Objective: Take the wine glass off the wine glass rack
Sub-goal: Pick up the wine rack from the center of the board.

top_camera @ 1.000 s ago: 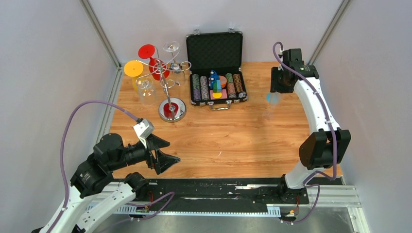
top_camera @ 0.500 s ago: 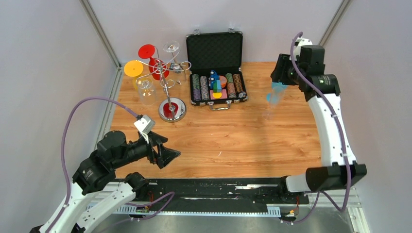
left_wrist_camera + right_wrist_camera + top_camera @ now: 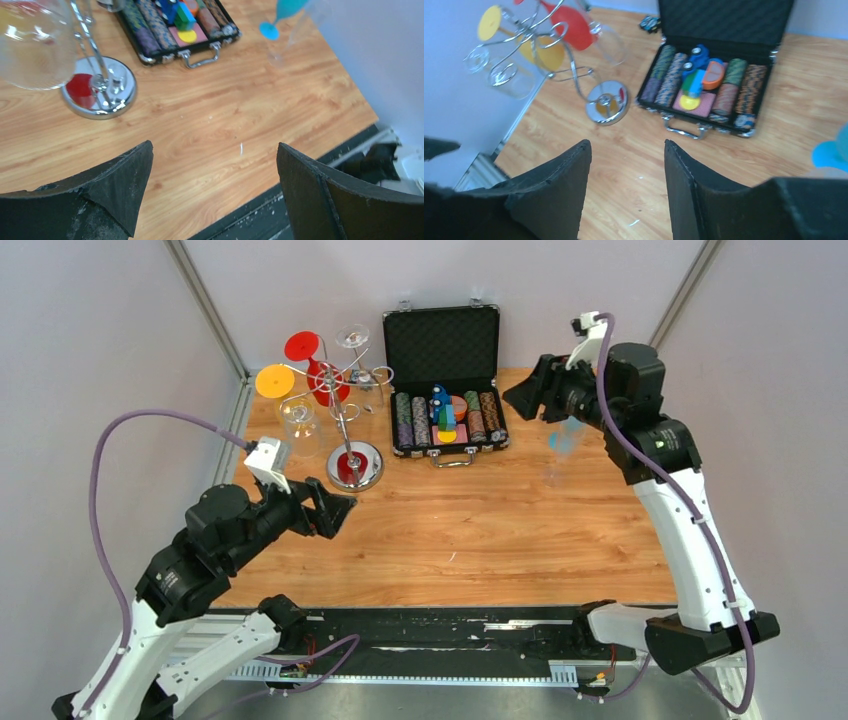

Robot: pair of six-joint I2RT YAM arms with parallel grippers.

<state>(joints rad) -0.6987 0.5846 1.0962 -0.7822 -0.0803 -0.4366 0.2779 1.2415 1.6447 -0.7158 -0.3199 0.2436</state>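
The left end effector [image 3: 214, 150] is now raised and carried forward towards the rack [image 3: 372, 466], where a second ago it was held lower, nearer the front edge. Its jaws are spread wide and nothing is held between them. The rack is placed at the far left of the desk [image 3: 480, 530]. A yellow glass [image 3: 275, 381], a red glass [image 3: 302, 346] and a clear glass [image 3: 300, 428] are hung from its wire arms, the clear one closest to the left end effector. None of these is touched yet.

An open chip case [image 3: 445, 390] is set at the back, just right of the rack. Further right, a blue glass [image 3: 563, 440] is seen apart from the rack; whether it stands upright cannot be told. The right end effector [image 3: 626, 147], lowered over it a second ago, is now lifted away and turned leftwards, its jaws parted and empty. It is judged that this glass is released and that another is being approached from the left.

The desk is wood-grained. It is enclosed by pale grey walls [image 3: 100, 360], and a dark metal rail [image 3: 450, 640] is fixed along its near edge.
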